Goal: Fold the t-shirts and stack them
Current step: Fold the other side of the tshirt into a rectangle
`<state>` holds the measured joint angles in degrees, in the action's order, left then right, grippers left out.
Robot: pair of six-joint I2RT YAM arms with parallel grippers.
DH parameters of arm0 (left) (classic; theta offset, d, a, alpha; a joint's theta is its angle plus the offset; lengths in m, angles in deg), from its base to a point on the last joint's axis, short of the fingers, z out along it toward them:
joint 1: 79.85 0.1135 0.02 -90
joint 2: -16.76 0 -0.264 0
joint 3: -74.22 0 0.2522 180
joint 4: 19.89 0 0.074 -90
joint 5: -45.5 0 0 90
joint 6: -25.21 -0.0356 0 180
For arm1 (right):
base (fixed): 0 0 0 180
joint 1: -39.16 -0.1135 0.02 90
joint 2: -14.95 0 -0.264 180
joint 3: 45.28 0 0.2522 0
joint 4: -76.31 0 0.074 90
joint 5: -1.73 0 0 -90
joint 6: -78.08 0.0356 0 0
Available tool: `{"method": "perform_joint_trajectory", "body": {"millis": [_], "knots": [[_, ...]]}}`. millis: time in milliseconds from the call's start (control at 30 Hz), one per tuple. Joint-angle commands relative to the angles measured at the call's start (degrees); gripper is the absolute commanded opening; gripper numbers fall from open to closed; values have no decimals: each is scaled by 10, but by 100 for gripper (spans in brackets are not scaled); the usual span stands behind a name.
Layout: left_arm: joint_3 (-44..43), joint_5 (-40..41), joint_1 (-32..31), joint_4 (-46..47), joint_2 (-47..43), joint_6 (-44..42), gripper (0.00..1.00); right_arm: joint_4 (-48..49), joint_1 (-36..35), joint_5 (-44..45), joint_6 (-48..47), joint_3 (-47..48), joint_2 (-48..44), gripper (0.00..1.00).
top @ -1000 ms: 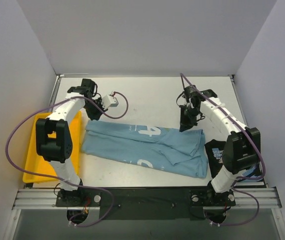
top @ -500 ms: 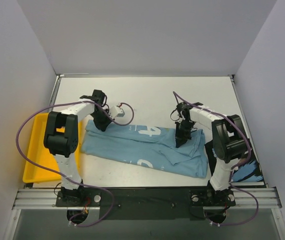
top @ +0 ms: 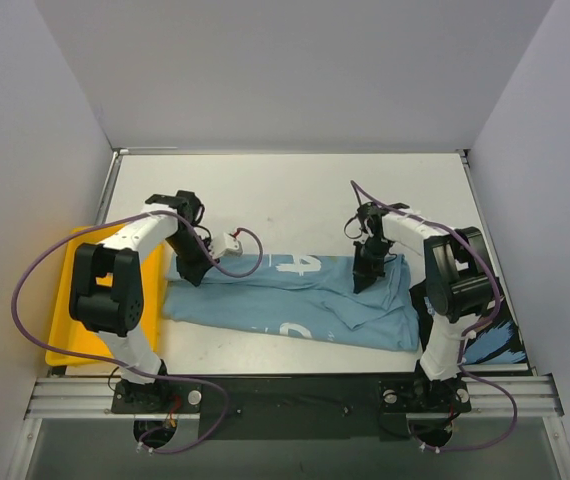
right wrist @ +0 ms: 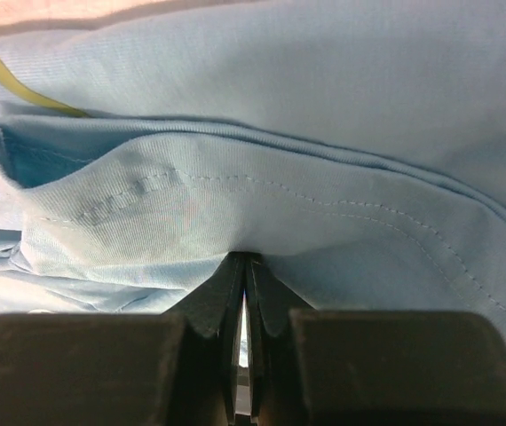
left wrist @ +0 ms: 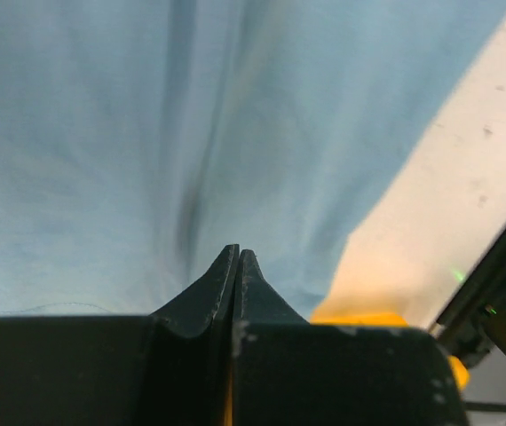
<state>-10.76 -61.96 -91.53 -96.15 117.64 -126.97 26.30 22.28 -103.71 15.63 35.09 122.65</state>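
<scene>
Two arms work the far edge of the large light blue t-shirt with white print (top: 285, 300), which lies flat on the pale counter (top: 295, 190) with its long axis running left to right, dipping a little toward the right. From above, the left tool (top: 187, 268) sits at the shirt's far left corner, just beside the flat yellow plastic tray (top: 60, 320), and the right tool (top: 362, 278) sits on the far right part, near the sleeve folds. The rest of the cloth lies from both tools toward the arm bases, so any fold of this edge would have to travel that way, each arm taking its own end. A small black t-shirt (top: 424, 305) peeks out at the right, mostly hidden behind the right arm.

Left wrist view: the left tool (left wrist: 237, 256) has its tips pressed together, and a dark crease in the light blue t-shirt (left wrist: 191, 133) runs up from them, so I judge it is pinching the cloth. Bare counter (left wrist: 448, 204) and a sliver of the yellow tray (left wrist: 359, 315) show at the right.

Right wrist view: the right tool (right wrist: 243, 262) is nearly closed, only a slit between the tips, with a stitched hem fold of the light blue t-shirt (right wrist: 324, 106) gathered at them.

Compared with half a second ago, the left tool has drawn nearer the bases and the far edge lies straighter; the right tool has barely moved.
</scene>
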Motion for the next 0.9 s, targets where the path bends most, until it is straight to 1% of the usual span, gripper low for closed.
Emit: {"method": "perform_joint_trajectory", "body": {"millis": [0,67,100,133,167,200,233,267,333,433,467,533,600,733,867], "knots": [[-66,-80,1,-128,-18,-60,2,0,5,45,-24,21,15,0],[-103,-117,-1,-136,-14,-42,3,-7,-2,46,-35,34,7,0],[-123,-131,0,-122,-10,-26,2,-10,-6,48,-39,40,-5,0],[-129,-132,0,-106,-7,21,3,-10,-13,47,-44,48,-13,0],[-127,-117,0,-35,-8,60,2,-9,-18,45,-45,52,-24,0],[-121,-103,0,47,-8,118,3,-9,-27,44,-46,60,-30,0],[-102,-78,0,76,-7,132,3,-8,-36,39,-45,64,-41,0],[-94,-66,-2,125,-3,158,3,-6,-44,37,-43,72,-45,0],[-83,-49,-3,127,24,163,2,8,-72,21,-41,84,-51,0],[-64,-22,10,121,40,158,1,30,-123,-13,-46,112,-37,0],[-43,-10,12,131,34,151,1,41,-132,-21,-44,115,-28,0],[-9,0,17,131,17,133,1,88,-148,-74,-33,121,0,0],[21,2,17,128,-3,122,1,103,-165,-89,-28,139,37,0],[67,7,27,132,-37,122,1,108,-196,-115,-57,185,95,0],[101,7,43,158,-40,133,1,113,-203,-120,-68,156,119,0]]}}
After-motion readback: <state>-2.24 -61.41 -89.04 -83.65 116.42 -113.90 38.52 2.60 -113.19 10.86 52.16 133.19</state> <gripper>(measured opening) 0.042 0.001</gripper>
